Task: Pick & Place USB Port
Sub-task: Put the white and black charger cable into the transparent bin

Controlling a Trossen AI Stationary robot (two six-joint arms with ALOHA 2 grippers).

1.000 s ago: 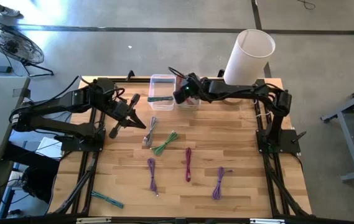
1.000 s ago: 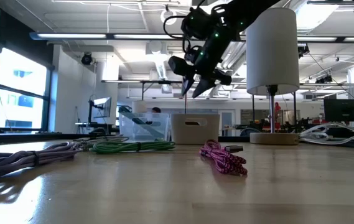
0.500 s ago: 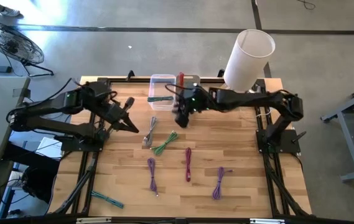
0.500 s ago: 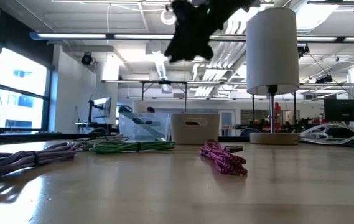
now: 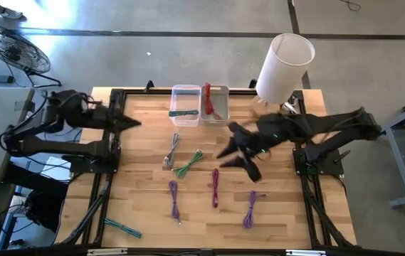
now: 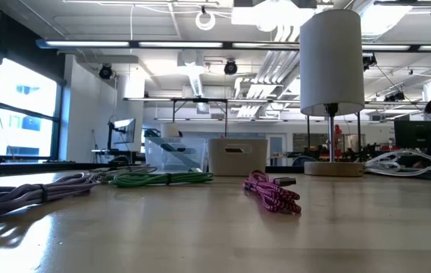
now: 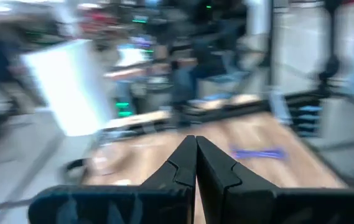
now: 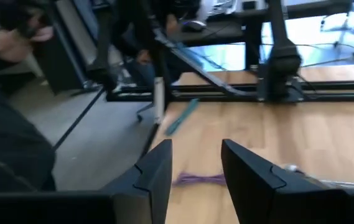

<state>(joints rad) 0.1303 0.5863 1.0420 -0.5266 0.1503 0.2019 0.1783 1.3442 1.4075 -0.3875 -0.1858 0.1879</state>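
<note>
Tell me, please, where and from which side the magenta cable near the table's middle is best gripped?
Probably at the middle of the magenta cable, coming straight down with the fingers across its narrow width: it lies flat as a long thin bundle, with bare wood on both sides.

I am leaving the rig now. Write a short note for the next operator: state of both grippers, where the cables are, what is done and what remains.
Left gripper: shut, empty, drawn back at the left table edge.
Right gripper: open, empty, over the table middle, near the magenta cable.
Done: a red cable lies in the right bin, a dark green one in the left clear bin.
Left on the table: grey cable, green cable, magenta cable, two purple cables, teal cable at the near left corner.
</note>
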